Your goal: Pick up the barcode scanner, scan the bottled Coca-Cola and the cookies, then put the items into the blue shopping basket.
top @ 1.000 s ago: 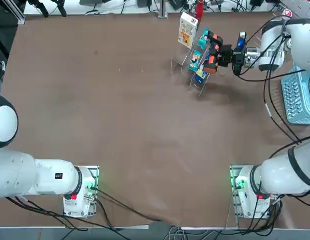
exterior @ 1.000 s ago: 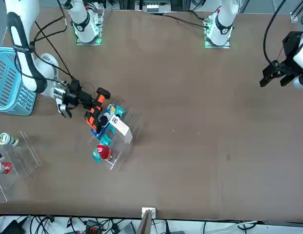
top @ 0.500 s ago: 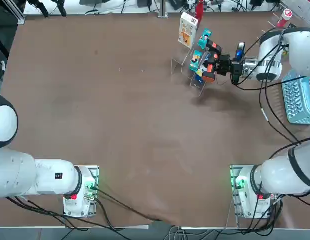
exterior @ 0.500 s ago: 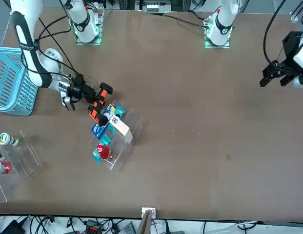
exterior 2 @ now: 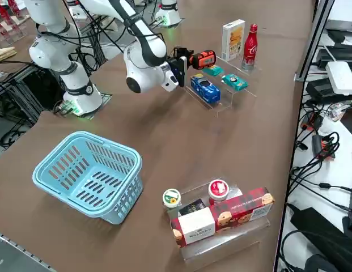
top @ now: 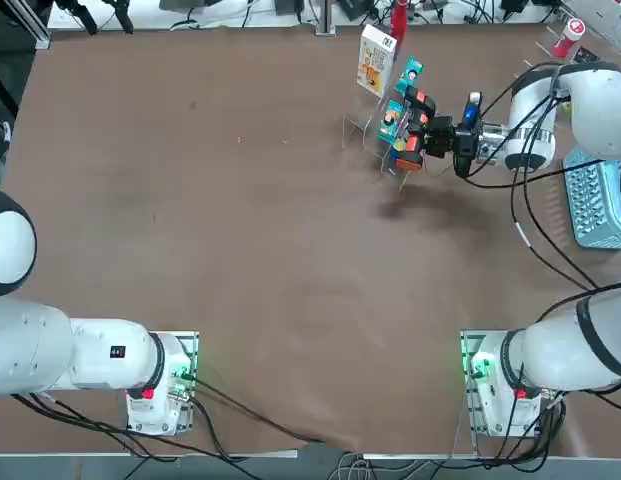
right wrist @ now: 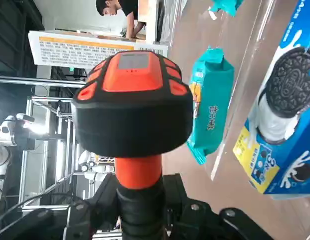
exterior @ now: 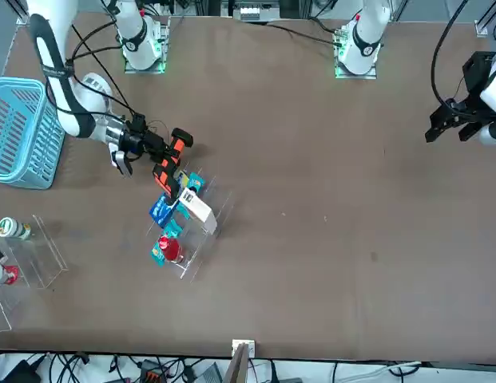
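My right gripper (top: 442,136) is shut on the handle of the black and orange barcode scanner (top: 412,126), held level above the table. The scanner (exterior 2: 200,58) has its head beside the clear display rack (exterior 2: 221,97), close to the blue packet (exterior 2: 204,89). In the wrist view the scanner head (right wrist: 133,100) fills the middle, with my gripper (right wrist: 140,202) clamped on its handle. The white and yellow cookies box (top: 375,59) stands upright at the rack's far end, with the red Coca-Cola bottle (exterior 2: 250,46) next to it. The blue shopping basket (exterior 2: 88,173) sits at the table's right edge.
Teal packets (right wrist: 211,111) and the blue packet (right wrist: 277,125) lie on the rack close ahead of the scanner. A second clear stand (exterior 2: 221,218) near the basket holds a green-capped bottle, a red-capped one and boxes. A person (right wrist: 120,7) stands far off.
My right gripper has carried the scanner nearer to my side of the table and in toward the rack, turning its head toward the packets. The goods and basket have not moved.
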`<state>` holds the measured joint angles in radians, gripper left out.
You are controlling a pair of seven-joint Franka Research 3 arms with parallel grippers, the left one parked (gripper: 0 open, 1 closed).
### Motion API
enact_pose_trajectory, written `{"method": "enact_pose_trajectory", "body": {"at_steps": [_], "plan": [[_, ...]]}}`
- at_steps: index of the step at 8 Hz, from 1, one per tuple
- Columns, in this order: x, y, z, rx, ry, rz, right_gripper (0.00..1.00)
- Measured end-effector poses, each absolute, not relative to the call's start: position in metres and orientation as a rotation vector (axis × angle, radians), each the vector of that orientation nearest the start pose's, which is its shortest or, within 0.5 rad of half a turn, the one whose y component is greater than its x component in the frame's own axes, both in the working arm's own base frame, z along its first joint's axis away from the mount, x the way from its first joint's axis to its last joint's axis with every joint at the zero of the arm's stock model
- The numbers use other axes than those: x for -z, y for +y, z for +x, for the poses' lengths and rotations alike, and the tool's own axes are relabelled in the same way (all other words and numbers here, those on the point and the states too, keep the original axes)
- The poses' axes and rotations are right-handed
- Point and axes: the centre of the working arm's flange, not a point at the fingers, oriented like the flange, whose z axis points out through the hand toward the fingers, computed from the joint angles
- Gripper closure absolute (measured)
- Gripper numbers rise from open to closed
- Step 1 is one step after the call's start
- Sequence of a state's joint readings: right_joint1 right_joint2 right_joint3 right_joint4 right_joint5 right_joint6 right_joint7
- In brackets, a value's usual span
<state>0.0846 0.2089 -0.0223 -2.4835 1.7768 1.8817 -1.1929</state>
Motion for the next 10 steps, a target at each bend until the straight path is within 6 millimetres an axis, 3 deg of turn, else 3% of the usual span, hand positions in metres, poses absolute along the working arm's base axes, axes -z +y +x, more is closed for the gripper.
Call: {"method": "enact_pose_trajectory", "body": {"at_steps": [8,9,10], "plan": [[-0.220,0.116,0.447,0.252,0.184,-1.775,0.56],[-0.225,0.104,0.448,0.220,0.152,-1.816,0.56],[-0.241,0.072,0.455,0.166,0.123,-1.882,0.56]]}}
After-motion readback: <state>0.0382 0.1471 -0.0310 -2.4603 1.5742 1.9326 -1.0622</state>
